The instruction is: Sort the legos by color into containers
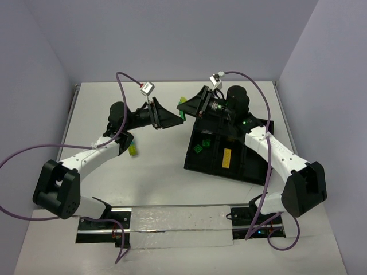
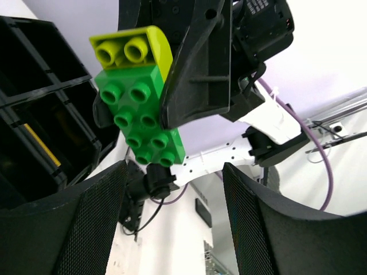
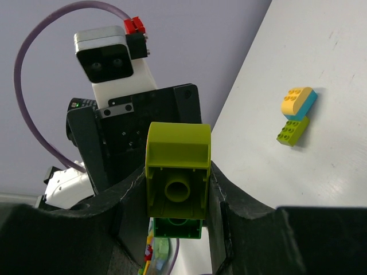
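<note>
Three cameras: one high overview, two wrist views nose to nose.
The top external camera sits above and behind the arm bases (image 1: pixel 56 189), looking down from well back on the whole table (image 1: pixel 155 172) and black tray (image 1: pixel 223 173). The left wrist camera (image 1: pixel 147 87) looks out between its own fingers (image 2: pixel 92 223), close up, at the brick stack (image 2: pixel 140 109), with the tray's wall at its left edge. The right wrist camera (image 1: pixel 217 79) faces back the opposite way (nearer still) at that same stack, which the overhead view also shows between the two.

Bright even light; soft shadows; wrist-view foregrounds sharp
</note>
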